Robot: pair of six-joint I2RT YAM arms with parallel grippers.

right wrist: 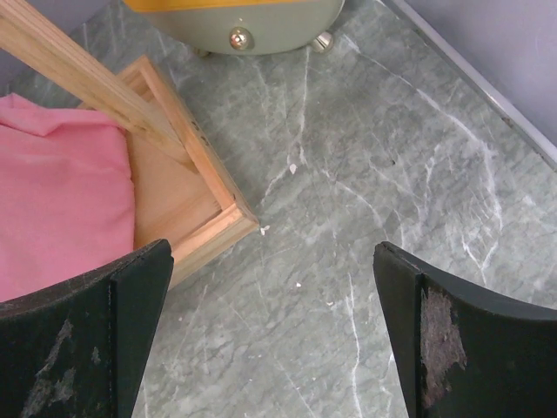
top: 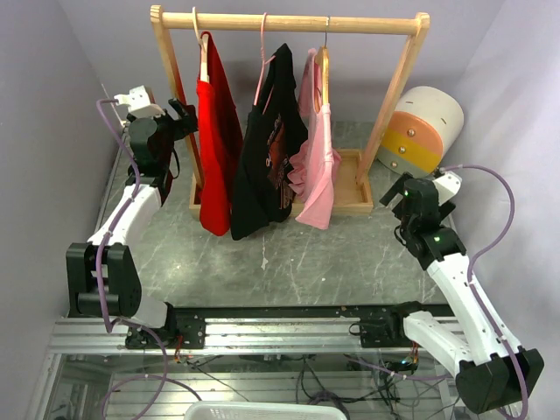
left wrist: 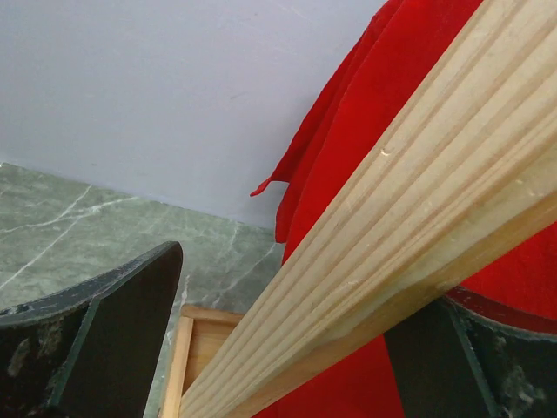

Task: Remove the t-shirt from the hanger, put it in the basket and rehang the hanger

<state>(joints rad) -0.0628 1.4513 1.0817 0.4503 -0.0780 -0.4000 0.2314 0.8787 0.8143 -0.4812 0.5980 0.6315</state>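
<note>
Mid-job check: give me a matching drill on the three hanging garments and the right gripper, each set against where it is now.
Things:
1. red garment
2. black garment
3. pink garment
4. right gripper

Places:
A. middle of the rail
B. open over the table, by the tray corner
C. right end of the rail
D. left end of the rail

Pairs: 1-D, 2-A, 3-C, 4-B
</note>
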